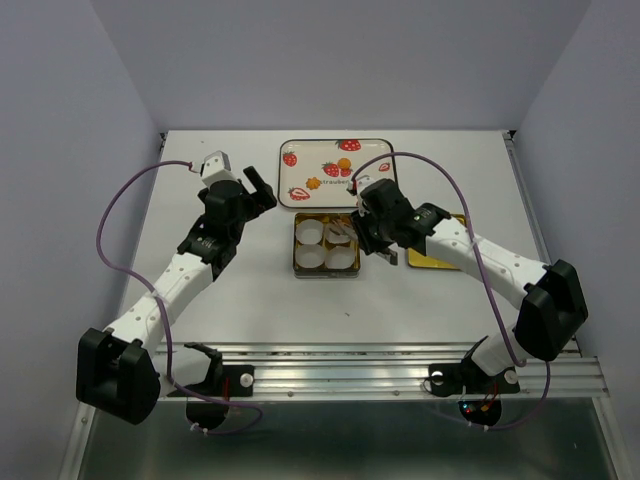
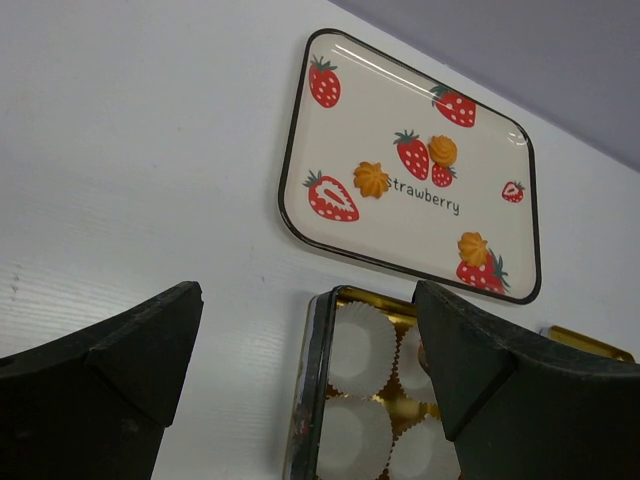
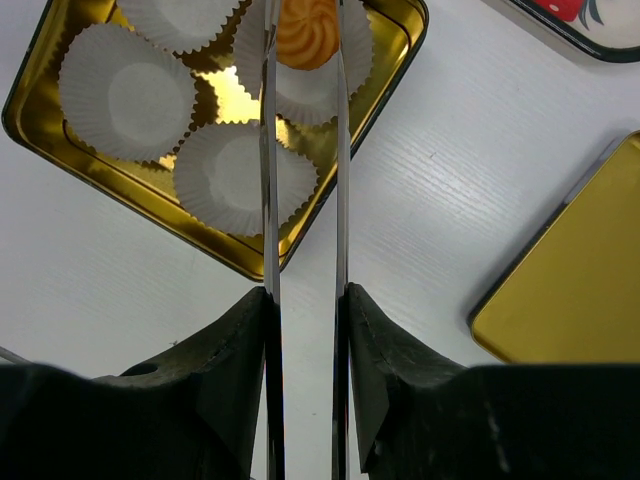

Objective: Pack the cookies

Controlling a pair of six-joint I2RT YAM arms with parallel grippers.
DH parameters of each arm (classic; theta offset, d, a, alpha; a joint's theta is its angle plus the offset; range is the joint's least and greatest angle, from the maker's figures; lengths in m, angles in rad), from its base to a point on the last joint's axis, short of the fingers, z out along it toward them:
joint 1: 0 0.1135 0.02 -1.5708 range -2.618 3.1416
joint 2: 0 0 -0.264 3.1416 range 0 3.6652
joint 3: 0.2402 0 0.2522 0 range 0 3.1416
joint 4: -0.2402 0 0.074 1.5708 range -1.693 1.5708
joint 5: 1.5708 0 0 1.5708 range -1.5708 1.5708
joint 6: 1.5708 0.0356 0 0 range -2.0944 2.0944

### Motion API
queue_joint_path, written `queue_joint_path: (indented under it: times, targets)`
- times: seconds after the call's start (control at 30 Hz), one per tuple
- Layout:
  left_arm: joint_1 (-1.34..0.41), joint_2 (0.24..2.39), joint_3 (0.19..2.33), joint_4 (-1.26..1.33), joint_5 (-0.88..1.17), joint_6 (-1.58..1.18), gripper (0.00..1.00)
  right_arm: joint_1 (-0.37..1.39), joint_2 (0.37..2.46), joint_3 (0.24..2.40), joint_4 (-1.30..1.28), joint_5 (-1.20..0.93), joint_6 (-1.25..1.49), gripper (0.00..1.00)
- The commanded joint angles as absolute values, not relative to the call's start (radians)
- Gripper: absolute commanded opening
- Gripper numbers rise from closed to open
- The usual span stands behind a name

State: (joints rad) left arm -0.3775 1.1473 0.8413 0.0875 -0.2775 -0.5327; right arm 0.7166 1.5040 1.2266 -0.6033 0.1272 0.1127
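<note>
From above, the white table (image 1: 270, 310) carries a cream rectangular tray (image 1: 315, 162) printed with red strawberries. A square gold metal tin (image 1: 325, 276) sits just in front of it, and a flat gold lid (image 1: 425, 263) lies partly under the right arm. The right tool (image 1: 350, 232) reaches over the tin, and the left tool (image 1: 262, 190) hangs beside the tray's left edge.

The left wrist view shows that tool's fingers spread wide on nothing. Three small orange-yellow flower-shaped cookies (image 2: 371, 179) lie on the tray.

In the right wrist view, the right tool's long metal blades are clamped on the fourth cookie (image 3: 305, 30). It is held above one of four white pleated paper cups (image 3: 127, 92) (all look empty). Packing has barely begun: none is seated, and three wait. The right arm crosses the tray's near right corner and would likely crowd a left-arm reach.
</note>
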Motion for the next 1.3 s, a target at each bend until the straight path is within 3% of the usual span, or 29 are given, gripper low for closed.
queue_joint_path:
  times: [0.0,0.5,1.27]
  targets:
    - [-0.371,1.141,0.845,0.135,-0.279,-0.535,0.99,0.733,1.491,1.227,-0.584,0.124,0.115,0.36]
    - [-0.371,1.158,0.845,0.141,-0.262,-0.528,0.99,0.733,1.532,1.220,-0.577,0.133,0.114,0.37]
    - [-0.371,1.149,0.838,0.141,-0.267,-0.531,0.99,0.733,1.555,1.229,-0.577,0.141,0.118,0.49]
